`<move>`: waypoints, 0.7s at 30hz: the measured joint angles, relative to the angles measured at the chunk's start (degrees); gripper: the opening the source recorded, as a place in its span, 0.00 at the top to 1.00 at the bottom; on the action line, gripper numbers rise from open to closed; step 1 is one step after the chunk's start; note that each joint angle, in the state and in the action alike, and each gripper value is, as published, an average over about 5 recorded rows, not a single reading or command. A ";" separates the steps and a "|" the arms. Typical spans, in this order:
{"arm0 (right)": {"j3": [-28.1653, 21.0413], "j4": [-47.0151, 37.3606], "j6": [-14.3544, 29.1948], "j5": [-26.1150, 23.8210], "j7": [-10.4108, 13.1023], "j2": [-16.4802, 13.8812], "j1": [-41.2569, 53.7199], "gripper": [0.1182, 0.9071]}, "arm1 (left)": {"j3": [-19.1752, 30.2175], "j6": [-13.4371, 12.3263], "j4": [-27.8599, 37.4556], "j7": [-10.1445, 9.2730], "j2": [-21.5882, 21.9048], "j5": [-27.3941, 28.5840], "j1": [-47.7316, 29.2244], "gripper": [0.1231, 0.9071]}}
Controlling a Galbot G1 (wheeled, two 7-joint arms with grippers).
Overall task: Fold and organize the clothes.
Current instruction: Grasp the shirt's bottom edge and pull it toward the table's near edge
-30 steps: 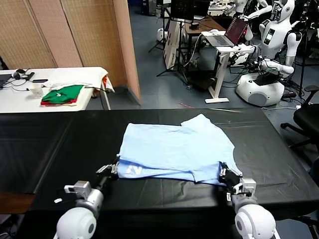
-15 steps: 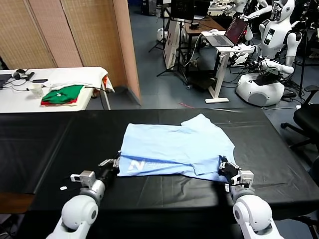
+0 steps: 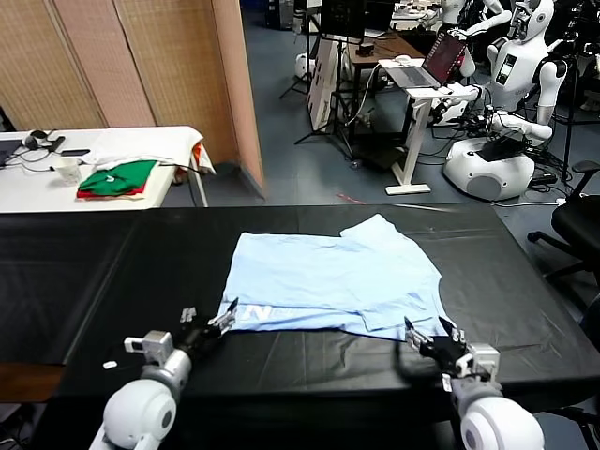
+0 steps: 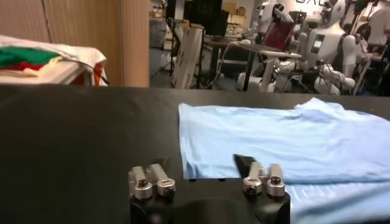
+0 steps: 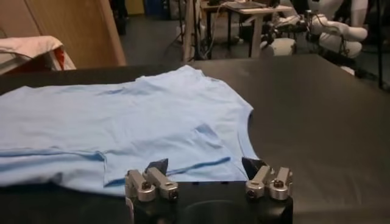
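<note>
Resting partly folded, T-shirt point(image 3: 333, 281) lies mid-tabletop, nearer the front edge, hem doubled over.

Left gripper point(image 3: 210, 329) sits off the shirt's front-left corner, fingers apart, empty. Right gripper point(image 3: 433, 336) sits off the front-right corner, fingers apart, empty. Risk, as judged: the loose folded band with white lettering point(image 3: 257, 314) may spring open or skew if either gripper snags the black table cover point(image 3: 84, 281) instead of cloth.

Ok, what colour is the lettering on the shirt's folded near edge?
White, on the pale sky-blue cotton T-shirt; clearest in the head view.
</note>
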 joint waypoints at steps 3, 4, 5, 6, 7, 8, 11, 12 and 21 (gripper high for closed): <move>0.19 -0.61 0.30 0.01 0.03 0.16 0.02 0.09 | -0.19 0.25 -0.35 0.04 -0.09 -0.40 0.89 0.00; 0.23 -0.81 0.37 0.01 0.04 0.19 0.05 0.11 | -0.21 0.31 -0.39 0.07 -0.09 -0.38 1.08 0.00; 0.28 -1.03 0.44 0.02 0.04 0.22 0.10 0.12 | -0.21 0.38 -0.41 0.11 -0.10 -0.32 1.22 0.00; 0.31 -1.27 0.51 0.03 0.04 0.24 0.17 0.13 | -0.18 0.47 -0.41 0.15 -0.10 -0.22 1.31 0.00; 0.34 -1.52 0.58 0.04 0.04 0.27 0.26 0.14 | -0.14 0.55 -0.39 0.18 -0.09 -0.09 1.37 0.00; 0.35 -1.76 0.63 0.05 0.04 0.32 0.36 0.14 | -0.10 0.62 -0.35 0.20 -0.09 0.06 1.40 0.00; 0.32 -2.42 0.73 0.05 0.02 0.54 0.70 0.19 | 0.05 0.82 -0.06 0.25 -0.08 0.57 1.46 0.05; 0.27 -2.59 0.75 0.05 0.01 0.61 0.83 0.23 | 0.09 0.87 0.09 0.26 -0.08 0.74 1.48 0.09; -0.28 -3.16 1.01 -0.01 -0.09 0.52 1.46 0.87 | 0.30 1.30 1.16 0.14 0.03 1.45 1.10 0.42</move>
